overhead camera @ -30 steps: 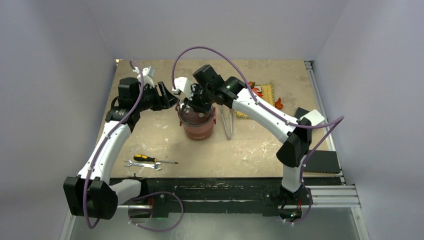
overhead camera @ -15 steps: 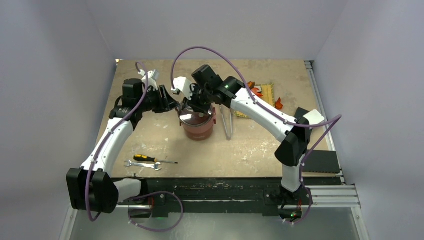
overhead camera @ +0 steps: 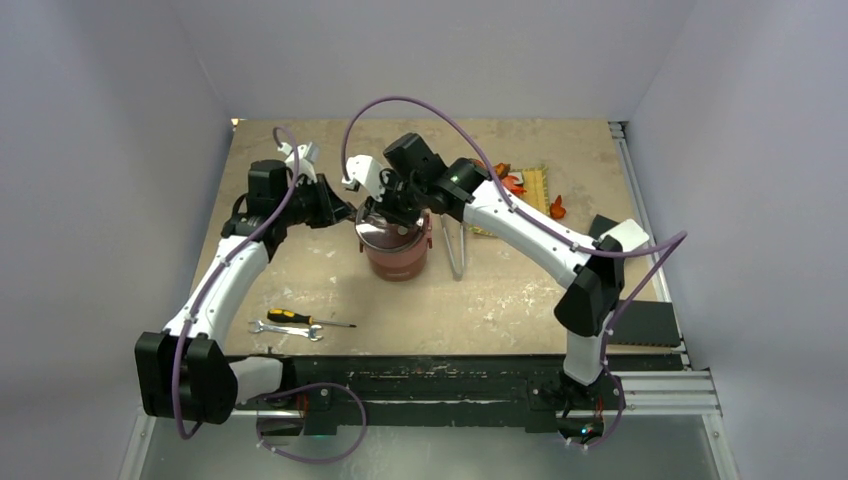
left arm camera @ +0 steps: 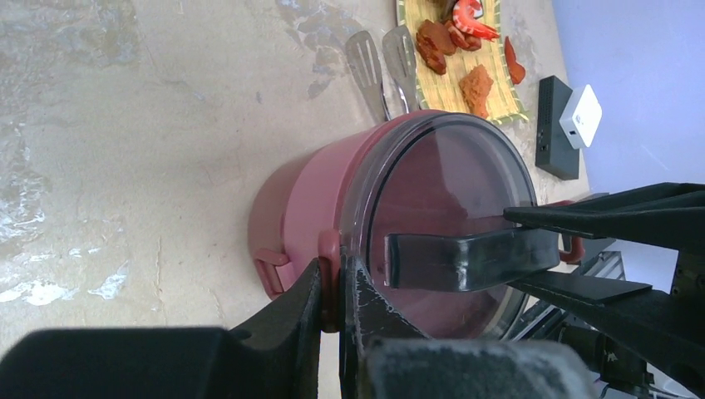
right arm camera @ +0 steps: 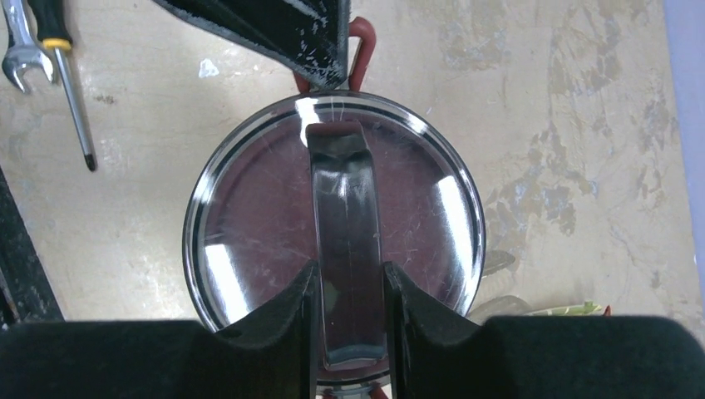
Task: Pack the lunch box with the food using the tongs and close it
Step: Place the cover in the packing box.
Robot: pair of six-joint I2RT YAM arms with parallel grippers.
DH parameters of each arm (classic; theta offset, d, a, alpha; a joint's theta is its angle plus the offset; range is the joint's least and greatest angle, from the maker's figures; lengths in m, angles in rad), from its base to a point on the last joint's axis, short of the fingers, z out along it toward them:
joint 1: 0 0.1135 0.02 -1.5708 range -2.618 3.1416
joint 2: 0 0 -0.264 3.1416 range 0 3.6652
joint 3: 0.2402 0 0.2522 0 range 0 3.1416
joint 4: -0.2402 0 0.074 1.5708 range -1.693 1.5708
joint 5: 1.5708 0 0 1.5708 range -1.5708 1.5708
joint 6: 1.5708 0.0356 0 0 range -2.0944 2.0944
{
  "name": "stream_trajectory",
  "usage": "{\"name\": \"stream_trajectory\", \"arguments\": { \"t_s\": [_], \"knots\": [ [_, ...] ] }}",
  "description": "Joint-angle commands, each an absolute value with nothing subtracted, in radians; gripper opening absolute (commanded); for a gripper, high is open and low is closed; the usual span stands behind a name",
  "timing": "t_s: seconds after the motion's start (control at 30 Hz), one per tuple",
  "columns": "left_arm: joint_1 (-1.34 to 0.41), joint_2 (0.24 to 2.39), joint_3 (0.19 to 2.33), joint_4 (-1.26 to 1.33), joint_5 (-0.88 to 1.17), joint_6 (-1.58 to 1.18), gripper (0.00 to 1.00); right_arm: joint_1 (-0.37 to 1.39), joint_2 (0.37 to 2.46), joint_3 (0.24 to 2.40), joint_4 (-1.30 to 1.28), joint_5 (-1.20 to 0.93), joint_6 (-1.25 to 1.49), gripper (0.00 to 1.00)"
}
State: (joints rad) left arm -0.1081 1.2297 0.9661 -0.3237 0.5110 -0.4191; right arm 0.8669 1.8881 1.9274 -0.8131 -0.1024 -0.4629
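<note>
While the top view hides both grips, the left wrist shows the left gripper (left arm camera: 332,270) pinched shut on the lunch box's (left arm camera: 303,195) red side handle (left arm camera: 330,245). The right wrist shows the right gripper (right arm camera: 349,291) clamping the top lid's (right arm camera: 249,224) handle. Lunch box mid-table, lid on, contents unclear; food (left arm camera: 475,83) on the mat (left arm camera: 449,79), tongs (left arm camera: 382,62) just beside.
</note>
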Motion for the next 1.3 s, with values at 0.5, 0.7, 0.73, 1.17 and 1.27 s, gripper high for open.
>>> {"name": "stream_trajectory", "arguments": {
  "t_s": [0.5, 0.7, 0.73, 1.17, 1.27],
  "knots": [
    [-0.112, 1.089, 0.868, -0.2, 0.426, -0.638, 0.0, 0.858, 1.319, 1.438, -0.163, -0.186, -0.066, 0.99],
    [-0.114, 1.052, 0.822, -0.134, 0.377, -0.729, 0.0, 0.854, 1.158, 1.263, 0.044, -0.214, 0.096, 0.99],
    [-0.114, 1.042, 0.815, -0.125, 0.37, -0.745, 0.0, 0.853, 1.145, 1.237, 0.064, -0.2, 0.126, 0.99],
    [-0.143, 0.927, 0.719, -0.077, 0.258, -0.84, 0.0, 0.796, 1.224, 1.179, -0.149, 0.147, 0.562, 0.89],
    [-0.143, 0.923, 0.723, -0.086, 0.256, -0.83, 0.0, 0.796, 1.247, 1.181, -0.181, 0.199, 0.593, 0.75]
  ]
}}
